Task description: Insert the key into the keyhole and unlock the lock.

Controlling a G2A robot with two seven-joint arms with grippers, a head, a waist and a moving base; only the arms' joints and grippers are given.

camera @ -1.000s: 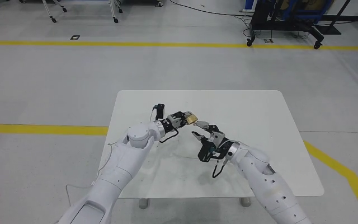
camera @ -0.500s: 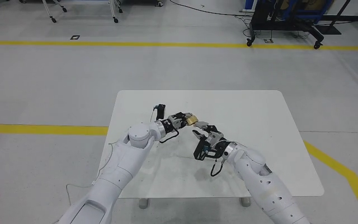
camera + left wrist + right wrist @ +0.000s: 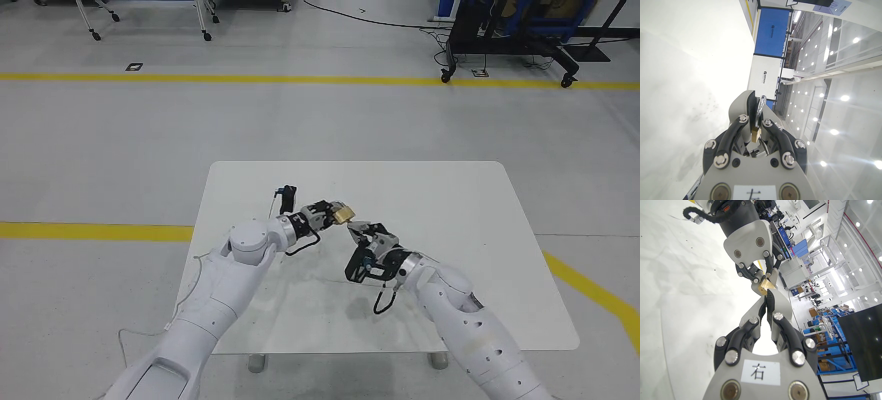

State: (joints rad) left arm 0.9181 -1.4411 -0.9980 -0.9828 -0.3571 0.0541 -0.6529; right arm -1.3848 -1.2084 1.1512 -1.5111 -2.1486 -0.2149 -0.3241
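Note:
A small brass padlock with a silver shackle is held above the white table by my left gripper, which is shut on it. In the left wrist view the shackle sits between the pads. My right gripper is shut, its fingertips meeting the bottom face of the padlock. The key is pinched between the right pads and almost entirely hidden. In the top view the right gripper is just in front and to the right of the lock.
The table's front edge is close below both arms. Bare tabletop spreads to the right and behind the grippers. Yellow floor lines and carts lie beyond the table.
My right gripper has moved up and left toward the padlock, closing the gap until its tips touch the lock. The left arm and the padlock have kept still.

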